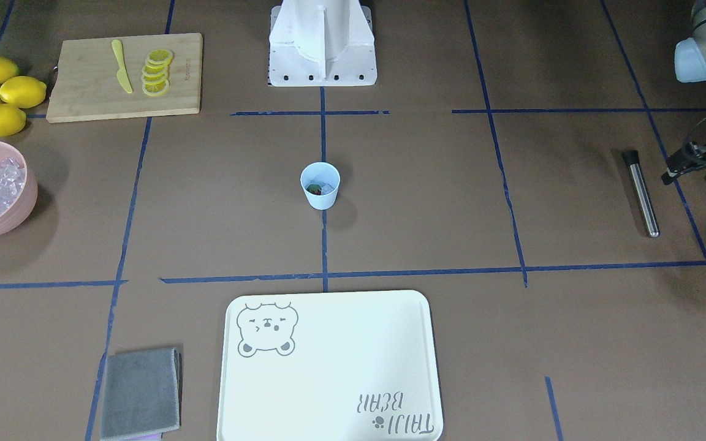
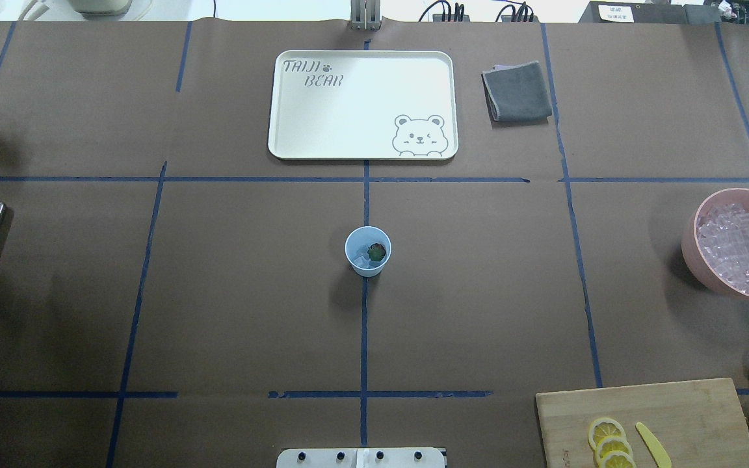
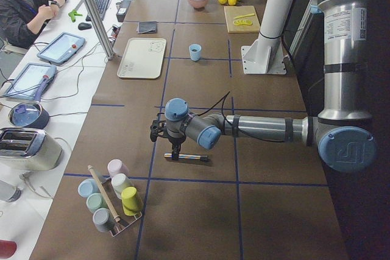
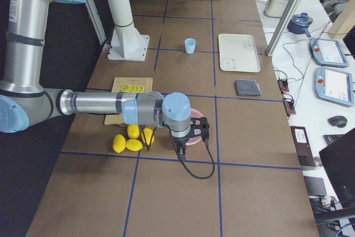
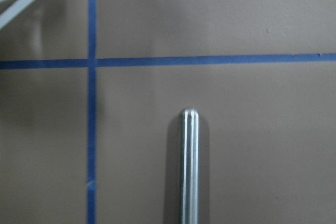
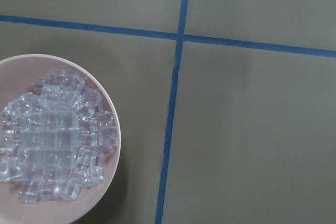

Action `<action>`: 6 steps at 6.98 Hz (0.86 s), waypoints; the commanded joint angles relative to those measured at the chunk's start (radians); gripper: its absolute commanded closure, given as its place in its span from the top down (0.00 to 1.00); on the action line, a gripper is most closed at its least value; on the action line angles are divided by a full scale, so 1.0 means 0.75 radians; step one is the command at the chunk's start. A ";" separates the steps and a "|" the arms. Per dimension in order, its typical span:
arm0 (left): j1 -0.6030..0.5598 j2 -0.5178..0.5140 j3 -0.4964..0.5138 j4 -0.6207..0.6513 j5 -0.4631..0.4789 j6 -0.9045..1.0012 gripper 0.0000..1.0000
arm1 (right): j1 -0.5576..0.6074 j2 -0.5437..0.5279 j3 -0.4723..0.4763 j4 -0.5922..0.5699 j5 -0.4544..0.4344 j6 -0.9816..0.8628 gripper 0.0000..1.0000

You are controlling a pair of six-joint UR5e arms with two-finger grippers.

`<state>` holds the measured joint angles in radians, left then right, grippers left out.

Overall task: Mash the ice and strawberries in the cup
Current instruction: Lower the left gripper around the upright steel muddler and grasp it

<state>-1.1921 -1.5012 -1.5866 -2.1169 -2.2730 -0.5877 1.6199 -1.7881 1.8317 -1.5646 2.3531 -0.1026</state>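
The light blue cup [image 2: 368, 251] stands upright at the table's centre, also in the front view as the cup [image 1: 320, 185]. Inside it lie a red strawberry [image 2: 377, 251] with a green top and some clear ice [image 1: 329, 187]. My left gripper [image 1: 675, 174] hovers just above a steel muddler rod [image 1: 641, 193] at the table's left end; it is open. The left wrist view shows only the rod's rounded end [image 5: 189, 145]. My right gripper [image 4: 191, 136] hangs over the pink bowl [image 6: 107, 129] of ice cubes; it is open.
A cream bear tray [image 2: 296, 140] and a grey cloth [image 2: 516, 91] lie beyond the cup. A cutting board [image 1: 89, 98] carries lemon slices and a yellow knife, with whole lemons [image 1: 2, 92] beside it. A rack of cups [image 3: 109, 202] stands at the left end.
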 commanded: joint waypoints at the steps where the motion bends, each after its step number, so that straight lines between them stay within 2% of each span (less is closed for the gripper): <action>1: 0.092 -0.099 0.184 -0.135 0.063 -0.088 1.00 | 0.000 -0.001 0.000 0.000 -0.002 0.000 0.99; 3: 0.096 -0.142 0.270 -0.141 0.065 -0.080 1.00 | 0.000 0.001 0.000 0.000 -0.002 0.000 0.99; 6: 0.137 -0.146 0.283 -0.139 0.065 -0.080 1.00 | 0.000 -0.001 0.000 0.000 -0.002 -0.002 0.99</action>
<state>-1.1008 -1.6097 -1.3789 -2.2211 -2.2244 -0.6474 1.6199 -1.7880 1.8316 -1.5643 2.3516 -0.1032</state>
